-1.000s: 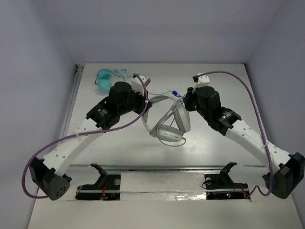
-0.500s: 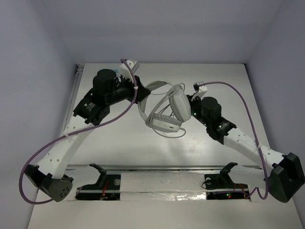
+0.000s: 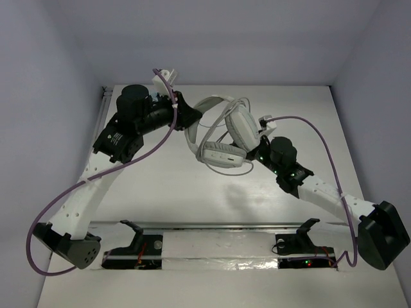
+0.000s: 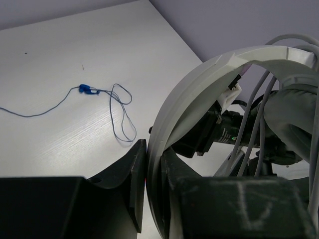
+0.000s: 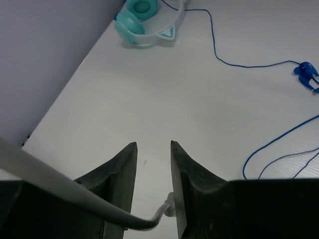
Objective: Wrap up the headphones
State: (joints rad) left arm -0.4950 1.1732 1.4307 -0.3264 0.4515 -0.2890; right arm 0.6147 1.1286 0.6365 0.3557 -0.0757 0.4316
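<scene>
The left gripper's (image 4: 153, 149) jaws are clamped on the wide headband (image 4: 199, 84) of the large white over-ear headphones (image 3: 225, 138), held above the white table (image 3: 192, 186) between both arms. The right gripper's (image 5: 153, 147) jaws stand slightly apart, and the thin grey cable (image 5: 60, 186) crosses their gap. Small teal headphones (image 5: 142, 17) lie by the wall.

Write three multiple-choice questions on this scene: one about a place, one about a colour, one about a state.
1. Where are the teal headphones? A on the table by the wall; B in a box; C on a chair.
2. What colour is the loose thin cable? A red; B blue; C yellow.
3. How is the white headphones' headband? A flat on the table; B snapped; C clamped in the left gripper.
Answers: A, seen by the wall in the right wrist view; B, blue in both wrist views; C, fingers press both its sides.
</scene>
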